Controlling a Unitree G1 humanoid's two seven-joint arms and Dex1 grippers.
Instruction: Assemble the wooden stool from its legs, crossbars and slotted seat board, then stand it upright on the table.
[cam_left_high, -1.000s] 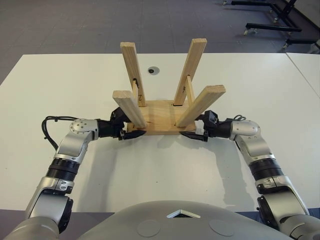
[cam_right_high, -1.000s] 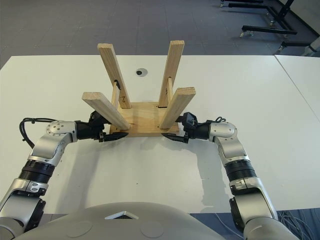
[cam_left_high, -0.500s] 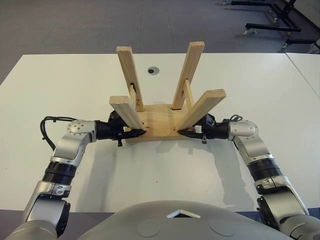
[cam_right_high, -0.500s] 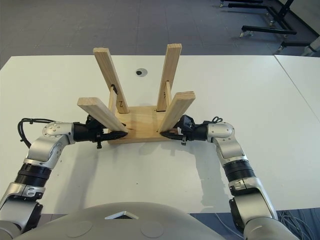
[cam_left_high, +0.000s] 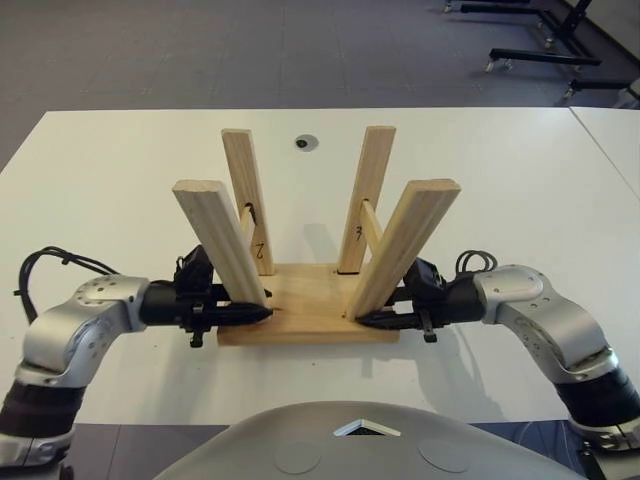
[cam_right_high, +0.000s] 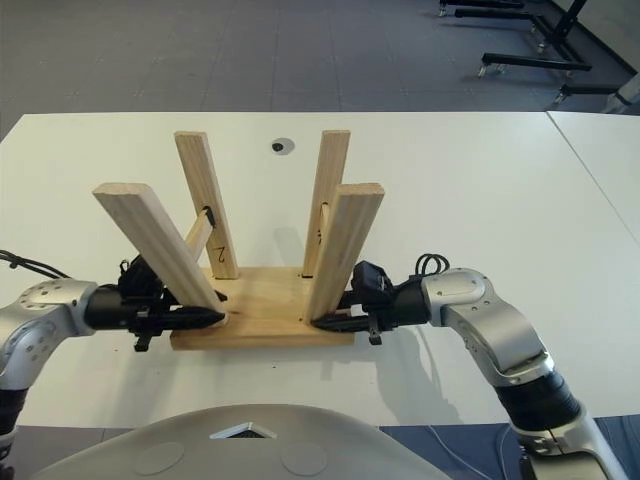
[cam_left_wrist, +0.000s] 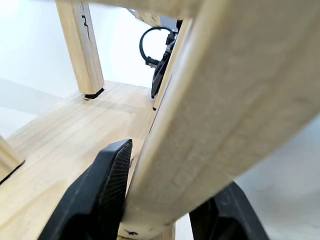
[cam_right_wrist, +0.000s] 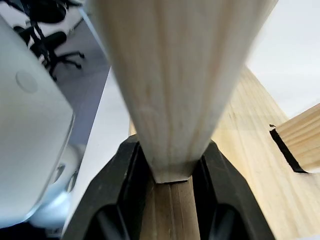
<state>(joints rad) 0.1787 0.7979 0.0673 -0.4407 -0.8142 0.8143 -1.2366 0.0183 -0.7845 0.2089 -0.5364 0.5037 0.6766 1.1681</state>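
Note:
The wooden stool is upside down, its seat board (cam_left_high: 300, 312) low over the white table (cam_left_high: 120, 180) near the front edge, all legs pointing up. My left gripper (cam_left_high: 250, 312) is shut on the base of the near left leg (cam_left_high: 215, 240). My right gripper (cam_left_high: 372, 320) is shut on the base of the near right leg (cam_left_high: 405, 245). The two far legs (cam_left_high: 245, 195) stand behind, with short crossbars (cam_left_high: 370, 222) joining the legs. In the left wrist view black fingers (cam_left_wrist: 105, 185) straddle the leg (cam_left_wrist: 225, 100); the right wrist view has fingers (cam_right_wrist: 125, 185) clamping its leg (cam_right_wrist: 175, 75).
A small round grommet (cam_left_high: 303, 143) sits in the table behind the stool. A second table (cam_left_high: 620, 140) adjoins at the right. Black wheeled frames (cam_left_high: 540, 45) stand on the floor beyond. Open tabletop lies to both sides and behind the stool.
Both grippers have closed in on the near legs and drawn the stool toward me; it now looks nearer and larger, with its legs more upright.

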